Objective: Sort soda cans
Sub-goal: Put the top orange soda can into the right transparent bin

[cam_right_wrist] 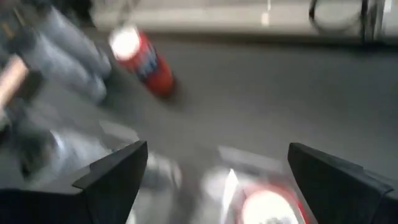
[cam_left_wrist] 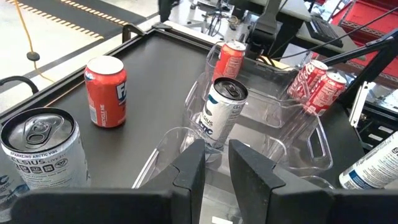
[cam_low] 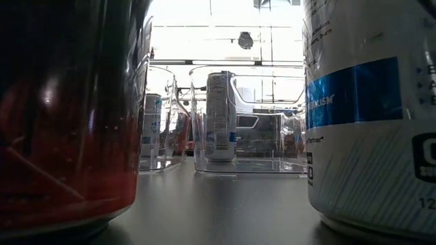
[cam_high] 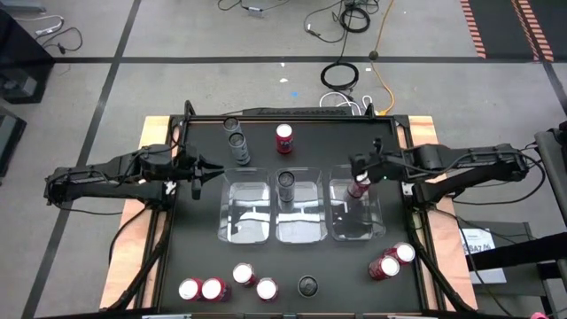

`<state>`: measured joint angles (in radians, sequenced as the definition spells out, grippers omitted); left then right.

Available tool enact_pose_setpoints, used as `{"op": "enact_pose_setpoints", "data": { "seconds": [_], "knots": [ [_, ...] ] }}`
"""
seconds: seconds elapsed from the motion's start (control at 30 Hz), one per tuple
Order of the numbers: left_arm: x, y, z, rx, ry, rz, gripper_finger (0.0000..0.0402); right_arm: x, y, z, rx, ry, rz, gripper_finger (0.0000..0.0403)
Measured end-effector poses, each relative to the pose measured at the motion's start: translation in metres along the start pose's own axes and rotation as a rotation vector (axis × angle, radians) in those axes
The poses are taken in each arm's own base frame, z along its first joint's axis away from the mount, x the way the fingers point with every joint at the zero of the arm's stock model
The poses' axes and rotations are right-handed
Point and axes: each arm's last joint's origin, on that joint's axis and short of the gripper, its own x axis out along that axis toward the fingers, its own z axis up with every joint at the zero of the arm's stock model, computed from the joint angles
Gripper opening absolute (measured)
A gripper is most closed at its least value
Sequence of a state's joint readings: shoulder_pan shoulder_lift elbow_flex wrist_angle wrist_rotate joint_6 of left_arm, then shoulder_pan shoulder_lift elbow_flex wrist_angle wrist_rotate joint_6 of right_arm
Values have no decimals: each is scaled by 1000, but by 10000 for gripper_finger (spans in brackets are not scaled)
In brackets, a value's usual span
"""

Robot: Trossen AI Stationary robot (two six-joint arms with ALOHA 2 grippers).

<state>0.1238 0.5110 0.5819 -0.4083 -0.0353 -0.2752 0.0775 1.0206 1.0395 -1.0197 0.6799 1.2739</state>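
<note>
We see both dark arms reaching in from the sides of the high view toward the middle of the frame. Our left gripper sits left of centre, its fingers nearly together with a narrow gap between them. Our right gripper sits right of centre, its fingers spread wide apart.

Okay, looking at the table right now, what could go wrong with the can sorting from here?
1. The right claw is open right above the red can in the right bin; pulling away, a finger might clip the can and tip it.
2. Two red cans near the table's right edge stand upright; if knocked over, they may roll off.
</note>
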Motion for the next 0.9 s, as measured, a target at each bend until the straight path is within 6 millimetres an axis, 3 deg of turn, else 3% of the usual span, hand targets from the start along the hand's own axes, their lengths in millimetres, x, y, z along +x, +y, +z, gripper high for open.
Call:
{"op": "enact_pose_setpoints", "data": {
  "seconds": [0.1,0.23,0.47,0.63,0.9],
  "knots": [
    [0,0,0,0,0,0,82,3,12,9,37,-175,42,380],
    [0,0,0,-1,0,0,82,13,36,29,-55,-284,160,380],
    [0,0,0,-1,0,0,82,53,77,56,-164,-431,358,380],
    [0,0,0,-6,0,0,82,90,94,74,-265,-270,309,380],
    [0,0,0,-6,-1,2,82,133,134,121,-512,-33,97,380]
  ]
}}
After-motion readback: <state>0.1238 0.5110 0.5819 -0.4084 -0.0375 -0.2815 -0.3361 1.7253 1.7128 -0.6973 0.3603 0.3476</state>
